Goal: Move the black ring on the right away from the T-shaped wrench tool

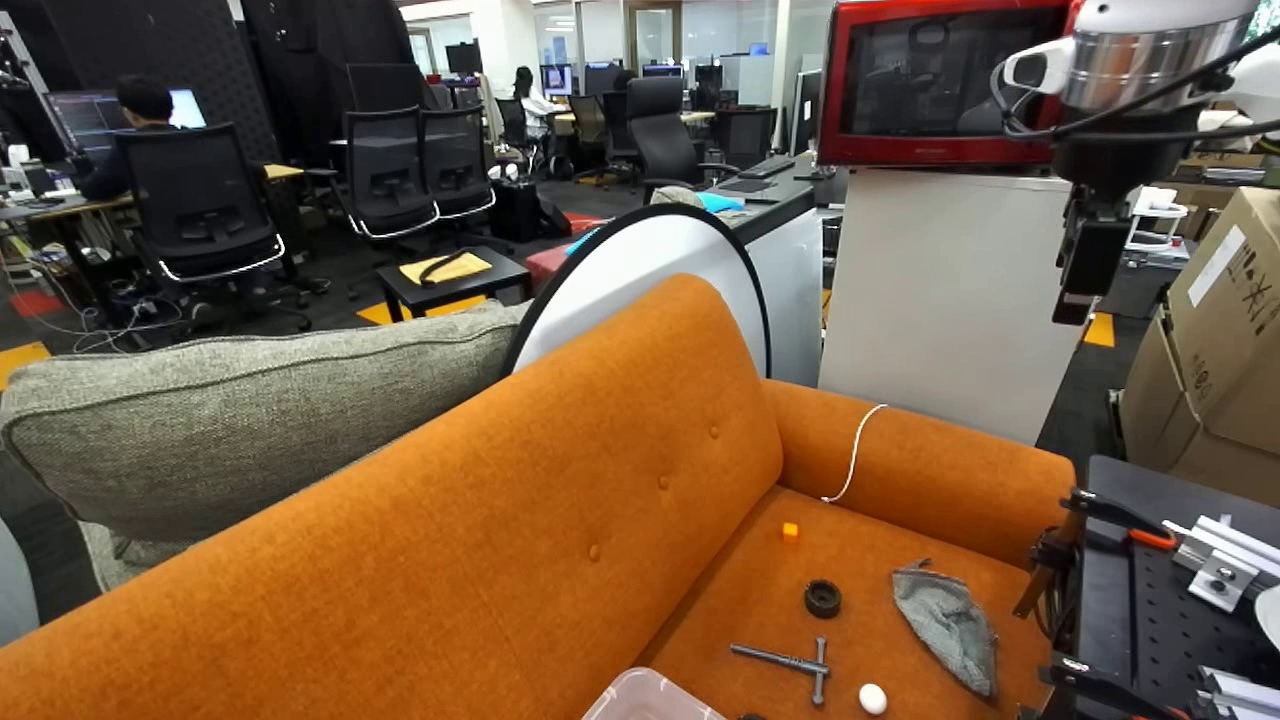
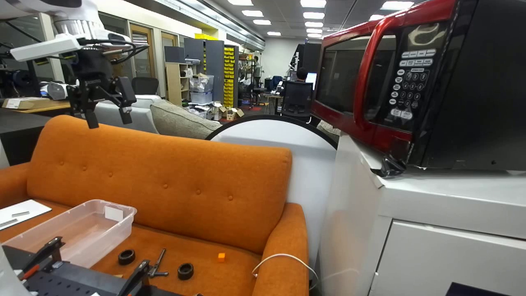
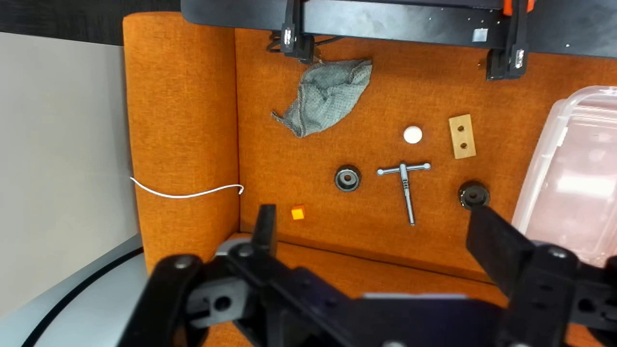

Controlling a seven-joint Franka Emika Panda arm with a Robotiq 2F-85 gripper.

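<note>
Two small black rings lie flat on the orange sofa seat, one on each side of the T-shaped wrench tool (image 3: 406,189). The right-hand black ring (image 3: 473,193) in the wrist view lies between the tool and a clear bin; a fingertip overlaps its lower edge in the picture. It also shows in an exterior view (image 2: 126,257). The left-hand ring (image 3: 347,178) shows in both exterior views (image 1: 822,598) (image 2: 185,271). The tool also shows in both exterior views (image 1: 780,658) (image 2: 158,260). My gripper (image 3: 372,211) is wide open and empty, high above the sofa (image 2: 109,118).
A clear plastic bin (image 3: 540,159) stands beside the right-hand ring. A white ball (image 3: 412,135), a wooden block (image 3: 462,136), a grey cloth (image 3: 330,96) and an orange cube (image 3: 298,212) lie around. A black table (image 3: 385,24) with clamps borders the seat; the sofa backrest (image 2: 164,176) rises opposite.
</note>
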